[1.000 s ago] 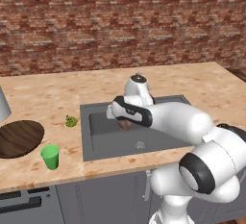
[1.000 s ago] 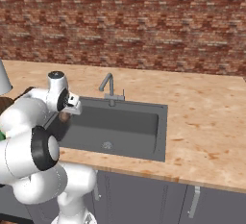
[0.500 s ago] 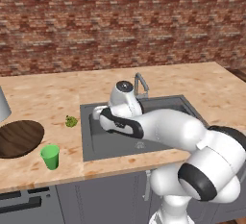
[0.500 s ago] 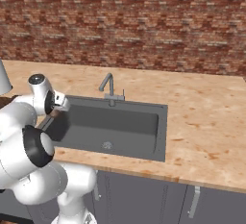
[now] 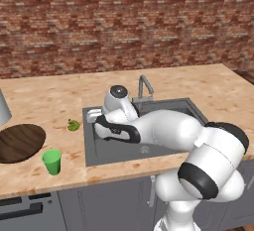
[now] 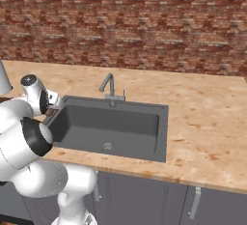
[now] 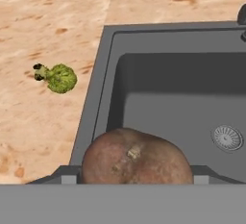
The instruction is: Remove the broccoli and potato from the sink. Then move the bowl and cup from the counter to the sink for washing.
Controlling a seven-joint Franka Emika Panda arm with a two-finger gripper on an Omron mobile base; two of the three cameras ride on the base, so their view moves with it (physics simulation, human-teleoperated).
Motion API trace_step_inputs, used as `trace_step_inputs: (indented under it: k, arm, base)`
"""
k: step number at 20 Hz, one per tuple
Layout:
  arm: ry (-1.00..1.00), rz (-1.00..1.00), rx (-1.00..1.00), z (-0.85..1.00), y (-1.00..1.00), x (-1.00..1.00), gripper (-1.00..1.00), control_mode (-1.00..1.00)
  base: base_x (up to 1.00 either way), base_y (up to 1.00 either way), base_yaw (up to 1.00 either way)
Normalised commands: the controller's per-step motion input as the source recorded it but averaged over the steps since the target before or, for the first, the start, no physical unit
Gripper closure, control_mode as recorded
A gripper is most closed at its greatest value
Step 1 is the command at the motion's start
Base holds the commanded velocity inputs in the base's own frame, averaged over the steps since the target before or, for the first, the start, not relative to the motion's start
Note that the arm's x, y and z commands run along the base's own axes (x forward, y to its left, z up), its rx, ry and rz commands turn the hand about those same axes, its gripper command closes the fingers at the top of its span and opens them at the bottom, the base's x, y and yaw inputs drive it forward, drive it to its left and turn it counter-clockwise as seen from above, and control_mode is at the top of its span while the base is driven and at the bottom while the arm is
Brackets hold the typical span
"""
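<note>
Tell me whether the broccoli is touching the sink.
Apart. The hand view shows the broccoli lying on the counter, with bare worktop between it and the sink rim.

The counter (image 5: 59, 93) is light beige with darker orange-brown speckles and a faint wood grain. The sink (image 5: 193, 107) is dark grey, its faucet (image 5: 144, 86) grey metal, its drain (image 7: 227, 137) a paler grey disc with fine slots. The potato (image 7: 136, 157) is mottled brown with a small tan spot. The broccoli (image 7: 57, 78) is yellow-green. The cup (image 5: 51, 161) is bright green. The bowl (image 5: 19, 142) is dark brown with wood-grain streaks. The wall (image 5: 124, 22) is red-brown brick with pale mortar lines. The cabinets (image 6: 144, 195) are grey.
</note>
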Motion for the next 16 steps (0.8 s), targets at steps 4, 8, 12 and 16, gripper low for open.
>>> trace_step_inputs:
  k: [4, 8, 12, 16]
  arm:
    - [0.0, 0.04, 0.02, 0.08, 0.31, 0.1, 1.0, -1.0]
    - [0.0, 0.04, 0.02, 0.03, 0.34, 0.05, 1.0, -1.0]
    - [0.0, 0.03, 0.0, 0.01, 0.24, 0.03, 1.0, -1.0]
    - [0.0, 0.01, 0.01, 0.0, 0.24, 0.0, 1.0, -1.0]
  base:
    - [0.0, 0.0, 0.0]
    - [0.0, 0.0, 0.0]
    - [0.0, 0.0, 0.0]
    - [0.0, 0.0, 0.0]
